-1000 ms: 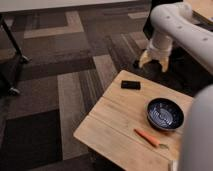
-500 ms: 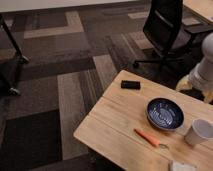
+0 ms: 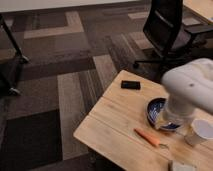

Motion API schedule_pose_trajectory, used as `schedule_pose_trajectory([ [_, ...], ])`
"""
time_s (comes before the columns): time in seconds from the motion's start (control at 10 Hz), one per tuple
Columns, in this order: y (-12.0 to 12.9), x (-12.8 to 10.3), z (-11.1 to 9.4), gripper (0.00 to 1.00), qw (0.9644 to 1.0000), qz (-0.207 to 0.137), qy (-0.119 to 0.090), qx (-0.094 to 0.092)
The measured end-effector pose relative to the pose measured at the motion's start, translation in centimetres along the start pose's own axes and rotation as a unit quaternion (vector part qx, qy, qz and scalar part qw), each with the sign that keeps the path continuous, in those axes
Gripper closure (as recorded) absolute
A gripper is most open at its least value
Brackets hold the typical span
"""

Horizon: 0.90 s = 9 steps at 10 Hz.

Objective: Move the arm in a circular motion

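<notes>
The white arm (image 3: 192,90) fills the right side of the camera view, thick and rounded, and hangs over the wooden table (image 3: 112,127). Its gripper (image 3: 165,123) is at the arm's lower end, high above the table, in front of the right part of a dark blue bowl (image 3: 155,110), and hides part of that bowl.
On the table lie a black phone (image 3: 130,85) at the far edge, an orange carrot (image 3: 147,137) near the front, a white cup (image 3: 202,131) at the right and a pale object (image 3: 182,166) at the bottom edge. A black office chair (image 3: 167,30) stands behind. A black stand (image 3: 12,55) is at the left.
The arm has swung from above the floor beyond the table, past the right edge, to high above the table, in front of the bowl, now nearer and larger in view.
</notes>
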Motion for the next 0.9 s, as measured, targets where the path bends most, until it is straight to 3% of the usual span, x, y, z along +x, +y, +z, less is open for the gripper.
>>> schedule_pose_trajectory([
  [0.1,4.7,0.5,-0.5,0.35,0.9966,-0.081,0.014,0.010],
  [0.2,8.9,0.3,-1.1,0.35,0.9887,-0.148,0.021,0.009],
  [0.4,17.6,-2.9,-2.0,0.35,0.9554,-0.295,0.013,0.005],
  [0.5,21.7,-7.0,-2.2,0.35,0.9332,-0.359,-0.004,0.000],
  [0.6,22.6,-8.9,-2.1,0.35,0.9283,-0.372,-0.010,-0.002],
  [0.7,23.8,-12.5,-2.1,0.35,0.9207,-0.390,-0.021,-0.008],
  [0.8,24.3,-16.7,-2.2,0.35,0.9197,-0.391,-0.035,-0.020],
  [0.9,23.8,-20.8,-2.3,0.35,0.9246,-0.377,-0.050,-0.027],
])
